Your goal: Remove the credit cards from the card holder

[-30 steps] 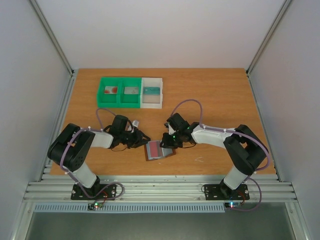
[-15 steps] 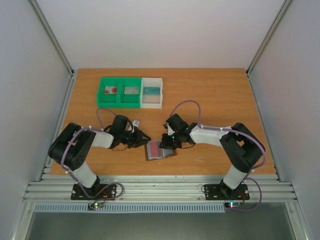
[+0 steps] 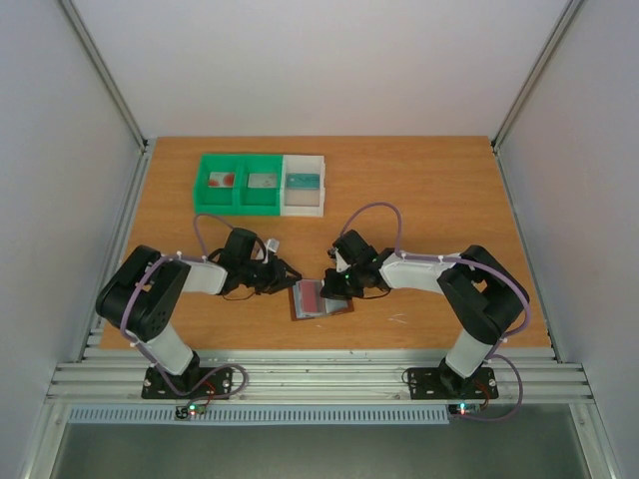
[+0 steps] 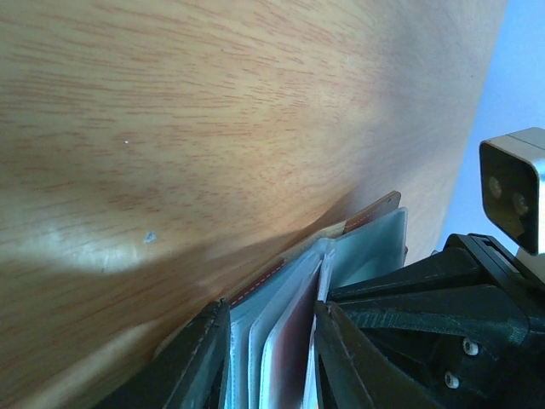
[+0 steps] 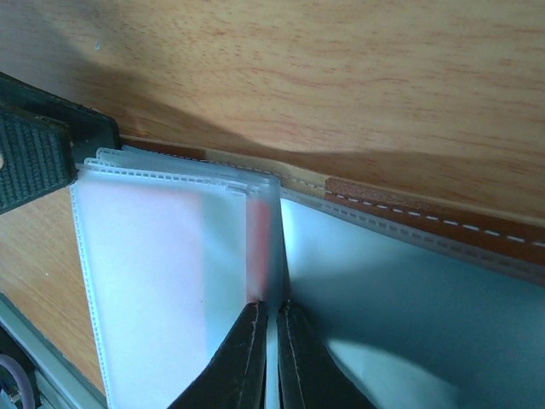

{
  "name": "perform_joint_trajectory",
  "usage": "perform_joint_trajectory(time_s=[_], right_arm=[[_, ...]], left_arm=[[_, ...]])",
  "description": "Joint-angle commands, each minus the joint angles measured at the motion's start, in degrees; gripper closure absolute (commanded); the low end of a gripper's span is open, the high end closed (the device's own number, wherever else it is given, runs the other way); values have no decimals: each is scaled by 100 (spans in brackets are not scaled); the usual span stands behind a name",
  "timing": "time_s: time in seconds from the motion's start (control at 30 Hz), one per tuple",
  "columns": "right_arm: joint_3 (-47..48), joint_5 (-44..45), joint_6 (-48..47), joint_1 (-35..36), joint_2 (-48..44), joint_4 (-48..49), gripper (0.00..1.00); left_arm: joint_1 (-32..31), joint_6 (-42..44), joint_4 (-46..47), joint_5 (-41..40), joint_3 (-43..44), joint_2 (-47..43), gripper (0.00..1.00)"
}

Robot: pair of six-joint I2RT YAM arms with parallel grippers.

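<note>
Card holder (image 3: 321, 301): lies opened flat on the table (image 3: 439, 200) near its front edge, between the two grippers. The brown leather faces down and the clear sleeves (image 5: 153, 256) are fanned out on top.
Bins: a green double bin (image 3: 238, 181) and a white bin (image 3: 304, 183) stand side by side at the back left, well apart from the card holder.
Left gripper (image 3: 289, 278): at the card holder's left edge. In its own wrist view the jaws stand part-way apart, and the sleeve stack fills the gap, with a finger against each side.
Red card (image 4: 288, 354): on edge among the sleeves, between the left fingers. The right wrist view shows it as a red strip inside a sleeve.
Right gripper (image 3: 330, 289): at the card holder's upper right side. Its jaws are pressed almost together — pinching a thin pale leaf of the clear sleeves just below the red strip. Whether the card itself is in the pinch cannot be told.
Dark ribbed pad (image 5: 30, 162): at the left edge of the right wrist view, touching the corner of the sleeves — most likely a left finger.
</note>
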Motion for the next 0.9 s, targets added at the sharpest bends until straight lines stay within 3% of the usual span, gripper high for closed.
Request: perform_joint_trajectory(time_s=[0.0, 0.4, 0.87], right_arm=[[-112, 236, 16, 28, 91, -40, 95], [-171, 244, 54, 26, 82, 21, 96], [-195, 250, 59, 28, 64, 26, 96]], left_arm=[[-22, 180, -321, -212, 101, -242, 69], [-55, -31, -599, -148, 158, -1040, 55], [-320, -617, 385, 96, 70, -611, 59]])
